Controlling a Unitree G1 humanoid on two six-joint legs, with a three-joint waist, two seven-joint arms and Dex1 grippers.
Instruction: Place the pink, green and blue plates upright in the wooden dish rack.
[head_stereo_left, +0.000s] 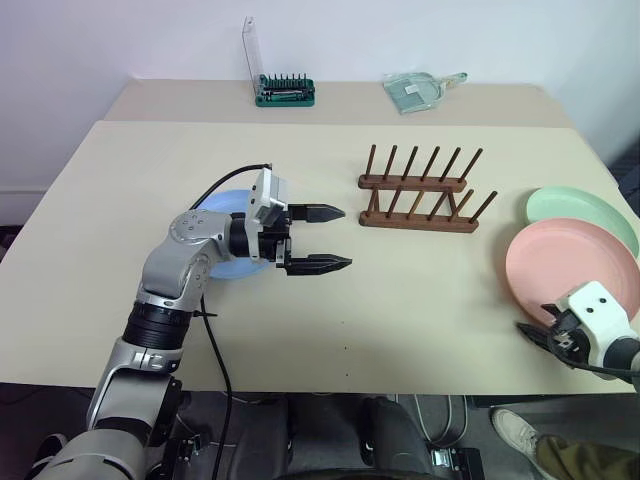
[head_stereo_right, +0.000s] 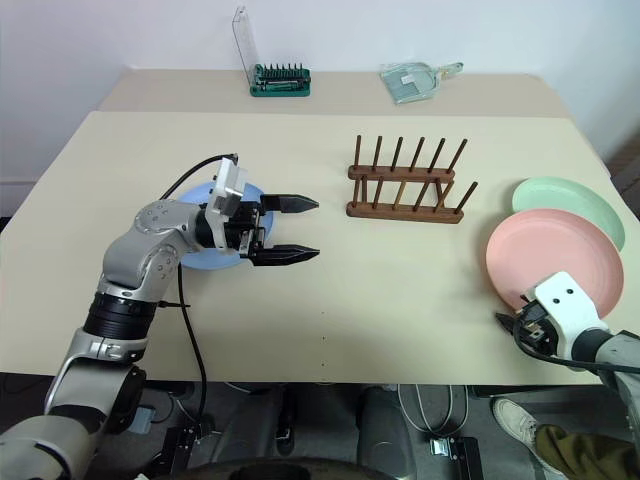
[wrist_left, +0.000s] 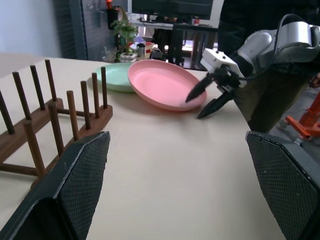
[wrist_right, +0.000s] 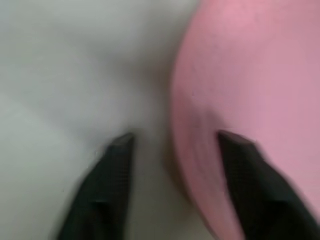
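The pink plate (head_stereo_left: 570, 262) lies flat at the table's right edge, overlapping the green plate (head_stereo_left: 590, 208) behind it. My right gripper (head_stereo_left: 540, 335) is at the pink plate's near rim; in the right wrist view its fingers stand apart, one over the table and one over the plate (wrist_right: 250, 75), with the rim between them. The blue plate (head_stereo_left: 232, 270) lies flat at the left, mostly hidden under my left arm. My left gripper (head_stereo_left: 345, 238) hovers level, open and empty, pointing toward the wooden dish rack (head_stereo_left: 418, 200), which holds nothing.
A green tool holder with a clear lid (head_stereo_left: 285, 92) and a clear scoop-like object (head_stereo_left: 418, 92) sit on the far table. A black cable (head_stereo_left: 215, 340) hangs from my left arm. A person's shoe (head_stereo_left: 515, 430) is on the floor at the lower right.
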